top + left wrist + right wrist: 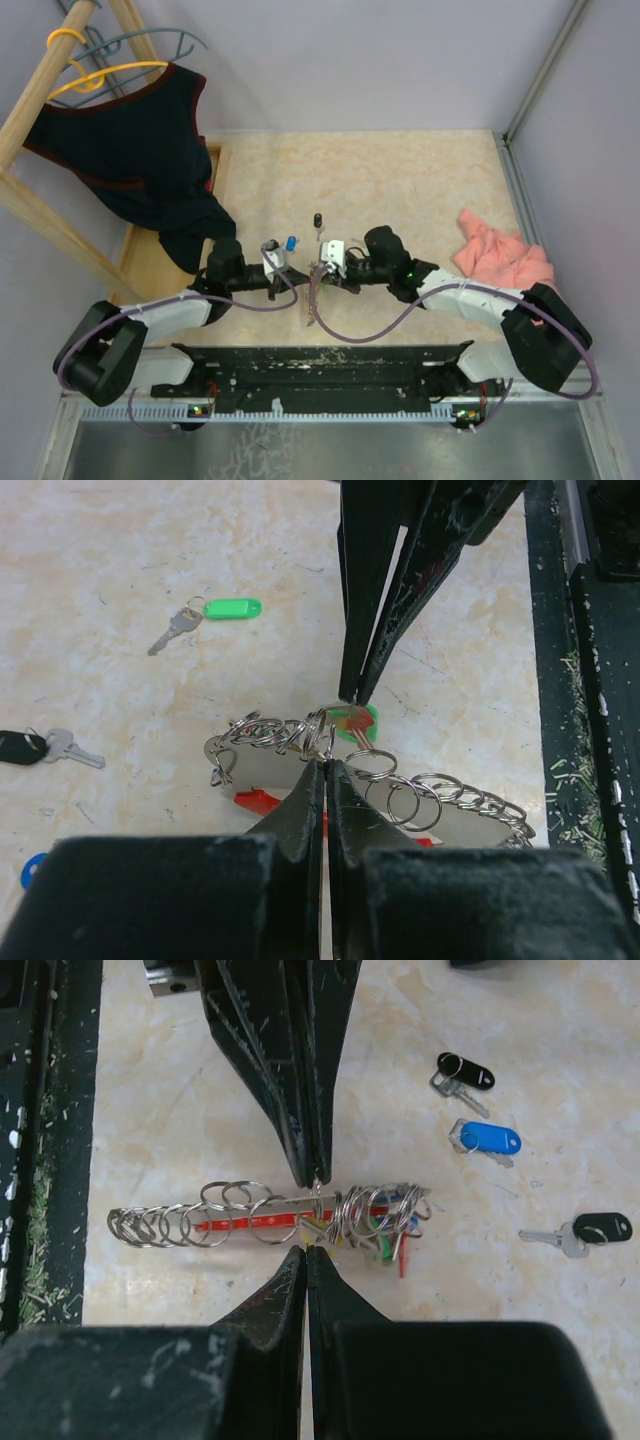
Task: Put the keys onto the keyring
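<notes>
Both grippers closed tight. L gripper [322,770] and R gripper [305,1252] meet tip to tip on the keyring [250,1222], mid-frame in both wrist views. I can't tell if a ring is actually pinched. Loose keys: green [232,608] upper left in L wrist view, blue [490,1140] and black [467,1070] upper right in R wrist view. Tags too small to read.

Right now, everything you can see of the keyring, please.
The keyring is a long, narrow loop: a red band beside a grey strip, with many silver split rings threaded along it. Green, red and yellow key tags bunch at one end. It is held up above the beige table. The shut tips of the left gripper and right gripper meet it mid-length from opposite sides; whether they pinch strip or ring is unclear.
</notes>
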Controlling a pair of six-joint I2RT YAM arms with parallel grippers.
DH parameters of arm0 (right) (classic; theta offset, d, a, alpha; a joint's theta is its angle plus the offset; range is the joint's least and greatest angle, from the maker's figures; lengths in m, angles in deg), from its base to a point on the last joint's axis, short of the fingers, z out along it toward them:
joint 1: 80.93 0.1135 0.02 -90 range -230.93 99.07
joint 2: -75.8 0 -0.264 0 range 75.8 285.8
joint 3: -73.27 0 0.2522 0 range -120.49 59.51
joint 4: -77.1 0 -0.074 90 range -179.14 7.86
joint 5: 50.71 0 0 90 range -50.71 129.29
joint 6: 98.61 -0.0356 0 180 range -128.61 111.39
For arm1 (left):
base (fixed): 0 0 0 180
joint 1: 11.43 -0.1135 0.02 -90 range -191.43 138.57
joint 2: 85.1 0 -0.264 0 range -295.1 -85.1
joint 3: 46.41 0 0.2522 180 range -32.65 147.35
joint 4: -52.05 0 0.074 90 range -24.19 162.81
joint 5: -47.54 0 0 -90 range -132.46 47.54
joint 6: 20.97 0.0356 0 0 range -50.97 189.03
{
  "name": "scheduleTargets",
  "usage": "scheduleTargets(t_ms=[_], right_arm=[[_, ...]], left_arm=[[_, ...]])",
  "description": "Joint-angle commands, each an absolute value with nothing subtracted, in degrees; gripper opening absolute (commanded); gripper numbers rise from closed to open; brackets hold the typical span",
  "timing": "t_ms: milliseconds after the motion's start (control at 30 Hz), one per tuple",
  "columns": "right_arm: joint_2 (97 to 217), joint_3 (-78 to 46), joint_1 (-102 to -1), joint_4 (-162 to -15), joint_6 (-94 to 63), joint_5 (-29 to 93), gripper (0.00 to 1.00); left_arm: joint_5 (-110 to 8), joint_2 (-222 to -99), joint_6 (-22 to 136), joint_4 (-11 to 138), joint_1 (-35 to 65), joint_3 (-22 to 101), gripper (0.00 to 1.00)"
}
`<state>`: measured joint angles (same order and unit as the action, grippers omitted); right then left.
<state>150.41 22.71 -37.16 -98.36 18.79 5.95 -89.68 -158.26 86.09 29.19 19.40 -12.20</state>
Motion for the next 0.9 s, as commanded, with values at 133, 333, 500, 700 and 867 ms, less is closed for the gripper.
scheduleTargets(t_ms=[133, 333, 500, 700, 867], right_arm=[[149.92, 24.92, -36.59, -106.19, 19.98, 3.44, 0.0], [150.21, 26.45, -36.55, -110.69, 20.03, 4.31, 0.0], [150.92, 27.65, -36.57, -112.16, 20.02, 6.67, 0.0], [152.09, 28.88, -36.96, -114.55, 19.41, 7.13, 0.0], [152.56, 28.82, -37.37, -115.3, 19.13, 5.06, 0.0]], left_arm=[[-87.48, -155.9, 88.97, 26.41, 20.65, -12.92, 0.02], [-86.55, -157.21, 89.02, 26.65, 20.92, -12.72, 0.02], [-86.16, -159.57, 88.74, 27.38, 20.92, -11.71, 0.02], [-87.11, -161.66, 88.47, 28.2, 21.17, -10.47, 0.02], [-87.76, -161.45, 88.93, 28.07, 21.36, -10.61, 0.02]])
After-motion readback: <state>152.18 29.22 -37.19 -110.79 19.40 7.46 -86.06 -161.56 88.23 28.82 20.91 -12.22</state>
